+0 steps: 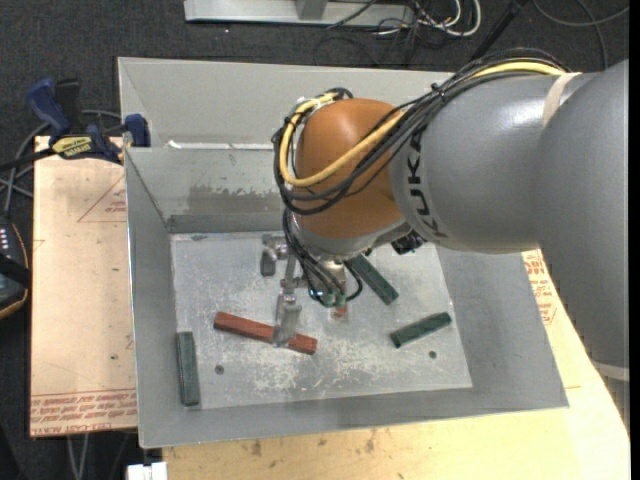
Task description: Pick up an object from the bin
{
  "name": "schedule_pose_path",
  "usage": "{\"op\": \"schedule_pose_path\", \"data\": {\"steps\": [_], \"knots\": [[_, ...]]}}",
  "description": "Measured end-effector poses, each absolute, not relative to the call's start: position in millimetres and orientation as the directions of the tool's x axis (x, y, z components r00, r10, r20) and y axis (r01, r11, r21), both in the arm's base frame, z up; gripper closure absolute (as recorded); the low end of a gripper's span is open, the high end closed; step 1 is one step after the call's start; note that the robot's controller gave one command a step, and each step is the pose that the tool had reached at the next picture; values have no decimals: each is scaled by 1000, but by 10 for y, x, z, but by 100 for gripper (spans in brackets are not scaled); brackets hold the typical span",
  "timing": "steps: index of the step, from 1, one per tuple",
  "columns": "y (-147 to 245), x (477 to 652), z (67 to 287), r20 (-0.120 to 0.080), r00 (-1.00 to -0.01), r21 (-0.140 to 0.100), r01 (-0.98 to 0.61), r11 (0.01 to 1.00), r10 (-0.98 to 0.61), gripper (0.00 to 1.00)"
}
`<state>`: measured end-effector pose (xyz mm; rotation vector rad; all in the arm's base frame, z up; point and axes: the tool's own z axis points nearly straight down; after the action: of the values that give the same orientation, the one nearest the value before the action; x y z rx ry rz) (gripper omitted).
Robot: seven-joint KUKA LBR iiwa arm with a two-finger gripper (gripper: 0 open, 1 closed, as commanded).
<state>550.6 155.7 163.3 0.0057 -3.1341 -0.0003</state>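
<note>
Gripper (289, 320) low in bin (150, 268), mid-floor, under orange cover (340, 168). Its tip meets red bar (245, 325), right of bar's middle. Red bar lies flat, slightly slanted, front-centre of floor, sticking out mostly to gripper's left. Released or clenched: can't tell from here. Green bar (378, 284) just right of gripper, partly under arm. Second green bar (420, 330) further right. Third green bar (186, 368) by left wall, well apart.

Floor (60, 28): dark speckled carpet on the far and left sides. Cables (445, 3): black and white, loosely tangled on the carpet at the far side. Metal base (300, 6): flat, grey, just beside the cables. Tabletop (610, 408): pale, near right corner.
</note>
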Motion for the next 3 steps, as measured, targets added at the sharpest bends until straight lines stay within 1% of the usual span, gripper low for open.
{"op": "schedule_pose_path", "data": {"steps": [1,2,3], "knots": [[1530,5379,657,7,-994,-1,113,994,113,0],[1673,5262,1013,-1,-994,2,105,994,105,0],[1577,5236,992,1,-991,1,137,991,137,0]]}}
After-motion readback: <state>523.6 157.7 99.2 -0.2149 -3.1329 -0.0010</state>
